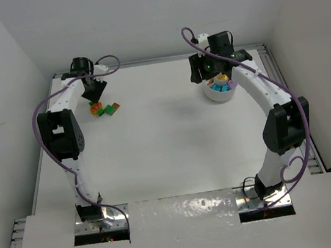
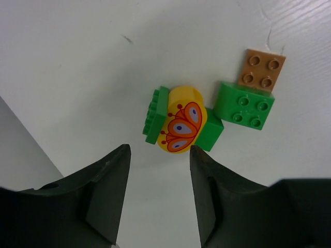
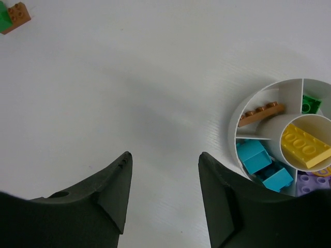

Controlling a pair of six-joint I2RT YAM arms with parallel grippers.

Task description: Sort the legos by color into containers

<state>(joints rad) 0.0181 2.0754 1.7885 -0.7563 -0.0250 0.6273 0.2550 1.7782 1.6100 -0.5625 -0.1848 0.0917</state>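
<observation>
A small pile of legos lies on the table at the far left (image 1: 103, 109). In the left wrist view it is a yellow round brick with an orange butterfly print (image 2: 182, 125) stuck between green bricks (image 2: 156, 114), a green rounded brick (image 2: 244, 105) and a brown brick (image 2: 262, 70). My left gripper (image 2: 159, 155) is open and empty, just short of the yellow brick. The white dish (image 3: 235, 124) holds brown, teal, yellow, green and purple bricks; it also shows in the top view (image 1: 221, 88). My right gripper (image 3: 164, 160) is open and empty, left of the dish.
The raised table rim runs along the far edge (image 1: 157, 61) close behind both grippers. The brown and green bricks show at the far corner of the right wrist view (image 3: 14, 16).
</observation>
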